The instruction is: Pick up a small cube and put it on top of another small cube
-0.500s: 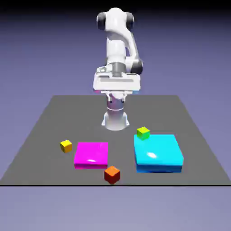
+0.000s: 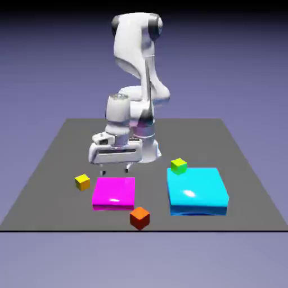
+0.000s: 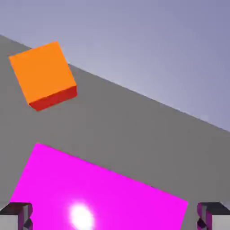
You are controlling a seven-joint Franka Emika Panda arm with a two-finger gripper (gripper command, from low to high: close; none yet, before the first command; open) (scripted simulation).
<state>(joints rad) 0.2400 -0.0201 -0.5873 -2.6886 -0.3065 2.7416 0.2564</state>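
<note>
Three small cubes, exterior view: yellow, lime-green and orange-red, near two flat blocks on the grey table (image 2: 152,191).
Yellow cube (image 2: 82,182), exterior view: between nine and ten o'clock from the magenta block (image 2: 114,192), just beside it.
Lime-green cube (image 2: 179,166), exterior view: at eleven o'clock from the middle of the cyan block (image 2: 197,188), overlapping its far edge in the picture; whether they touch, I cannot tell.
Orange-red cube (image 2: 139,218), exterior view: between four and five o'clock from the magenta block, close to the table's near edge.
Gripper (image 2: 115,171), exterior view: pointing down, at twelve o'clock from the magenta block in the picture; its fingers are spread apart, with nothing held.
Orange-red cube, hand view: at ten o'clock from the picture's middle, its top orange and one side red.
Magenta block, hand view: between six and seven o'clock, a white glint on its face.
Fingertips (image 3: 18,215), hand view: wide apart, one between seven and eight o'clock, the other between four and five.
Table edge, hand view: slanting from ten o'clock down towards three.
</note>
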